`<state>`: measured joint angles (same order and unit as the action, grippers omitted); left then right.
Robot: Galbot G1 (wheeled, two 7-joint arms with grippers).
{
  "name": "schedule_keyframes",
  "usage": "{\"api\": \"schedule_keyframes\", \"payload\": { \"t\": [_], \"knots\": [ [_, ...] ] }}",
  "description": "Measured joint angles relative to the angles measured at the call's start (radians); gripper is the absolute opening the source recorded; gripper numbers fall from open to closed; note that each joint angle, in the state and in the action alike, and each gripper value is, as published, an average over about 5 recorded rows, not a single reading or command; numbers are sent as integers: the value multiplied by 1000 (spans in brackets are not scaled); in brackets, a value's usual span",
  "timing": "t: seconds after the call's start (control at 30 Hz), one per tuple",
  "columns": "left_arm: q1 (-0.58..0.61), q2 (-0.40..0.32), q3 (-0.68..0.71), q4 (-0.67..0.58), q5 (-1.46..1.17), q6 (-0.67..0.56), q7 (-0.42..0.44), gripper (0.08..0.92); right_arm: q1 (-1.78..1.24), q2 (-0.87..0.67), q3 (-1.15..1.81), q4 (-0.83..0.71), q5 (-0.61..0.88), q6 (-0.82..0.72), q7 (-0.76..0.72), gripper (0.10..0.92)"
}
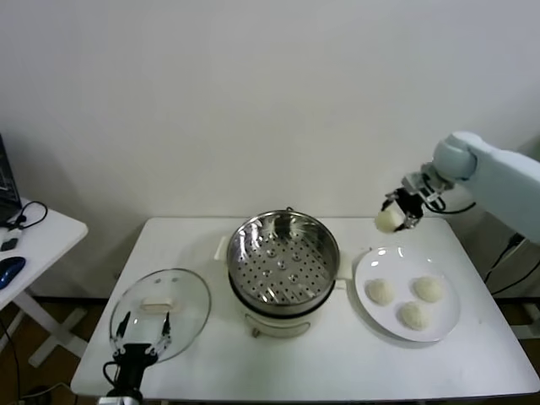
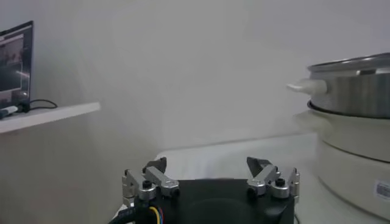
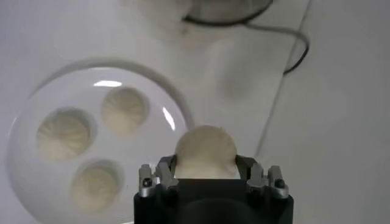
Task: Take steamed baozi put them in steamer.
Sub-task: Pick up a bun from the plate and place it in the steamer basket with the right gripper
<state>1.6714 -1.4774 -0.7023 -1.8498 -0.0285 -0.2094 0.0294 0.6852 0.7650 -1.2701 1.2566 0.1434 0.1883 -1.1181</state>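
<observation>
One baozi (image 1: 388, 221) is held between the fingers of the right gripper (image 1: 402, 212) at the right of the frame, above the plate (image 1: 368, 272). The bun is judged soft and light, so its round sides should be pressed only gently. The left gripper (image 1: 139, 334) is parked wide open at lower left.

Steamer (image 1: 284, 253): shiny steel, perforated floor; lid (image 1: 160, 314): clear glass; plate (image 1: 445, 325): glossy white; buns (image 1: 380, 292): matt, pleated dough; counter (image 1: 337, 363): smooth white

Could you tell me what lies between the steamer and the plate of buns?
Only bare white table; the steamer and plate sit nearly rim to rim, shown in the head view.
</observation>
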Motion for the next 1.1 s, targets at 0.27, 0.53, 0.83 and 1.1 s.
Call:
{"api": "schedule_keyframes", "payload": {
  "t": [0.27, 0.53, 0.83, 1.1],
  "knots": [
    [2, -7, -1, 3, 10, -8, -6, 823, 111, 113, -85, 119, 8, 101, 49, 653],
    [-4, -11, -4, 11, 17, -14, -13, 823, 109, 244, -142, 116, -45, 205, 101, 653],
    [-10, -11, -8, 23, 17, -23, -15, 823, 25, 351, -158, 35, -172, 297, 142, 646],
    [-20, -11, -11, 42, 22, -32, -17, 823, -59, 405, -149, -44, -277, 343, 171, 645]
  ]
}}
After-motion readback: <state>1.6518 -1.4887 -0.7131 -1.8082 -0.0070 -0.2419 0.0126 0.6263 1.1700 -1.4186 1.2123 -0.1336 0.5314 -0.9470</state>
